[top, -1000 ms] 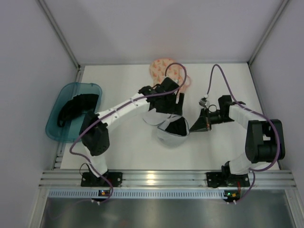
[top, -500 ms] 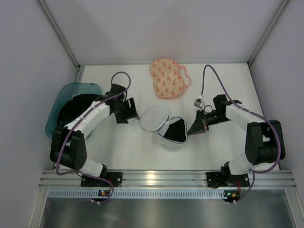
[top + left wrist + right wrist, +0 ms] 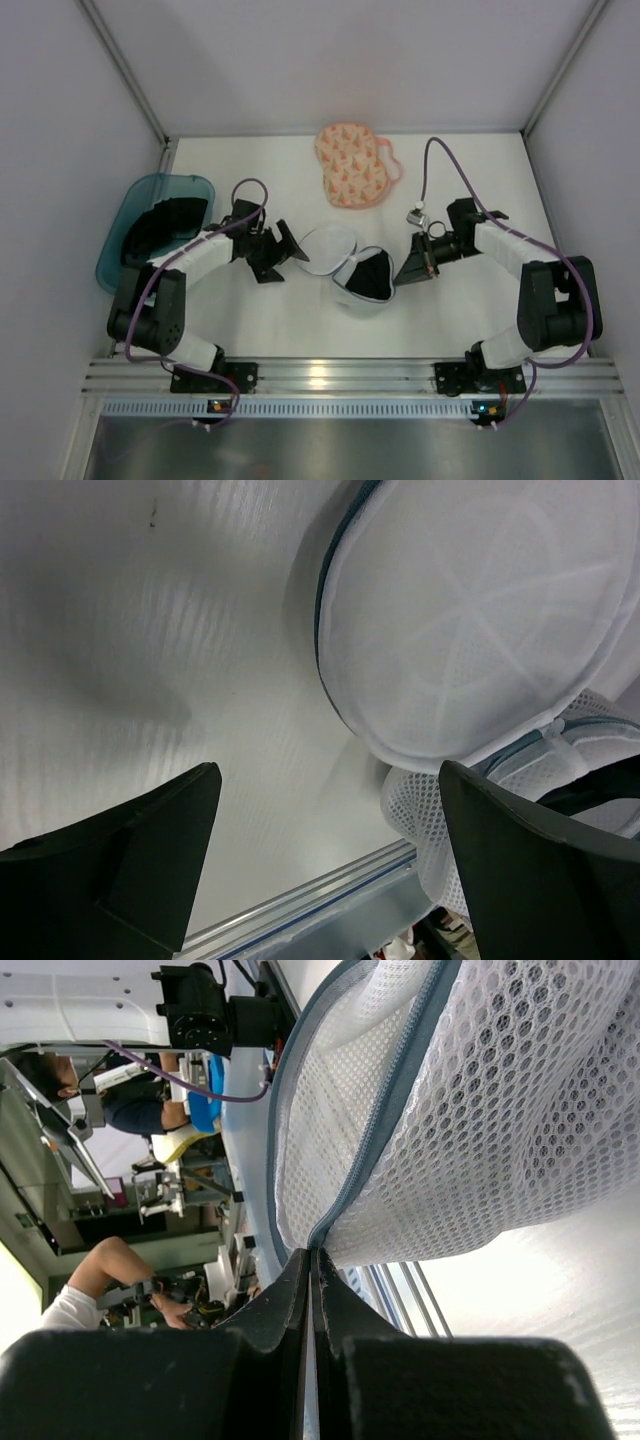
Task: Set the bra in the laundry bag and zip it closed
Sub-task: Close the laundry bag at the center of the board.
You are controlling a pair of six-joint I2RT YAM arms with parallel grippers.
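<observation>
Bra (image 3: pixel 372 274) sits in the lower shell of the white mesh bag (image 3: pixel 345 296), whose lid (image 3: pixel 323 249) lies flopped open on the table (image 3: pixel 250 310) to its left. Your right gripper (image 3: pixel 403 274) is pinched tight on the bag's zip (image 3: pixel 392 1088) edge. Your left gripper (image 3: pixel 291 252) hangs just beside the lid, fingers spread and holding nothing.

Watch the lid: it looks light and springy, and a nudge instead of a clean pinch will likely skate it across the smooth table. The bra seems to mound at rim level, so fabric may snag in the zip as you fold the lid over. If the left arm tugs hard, the thin mesh could slip out of the right pinch.
</observation>
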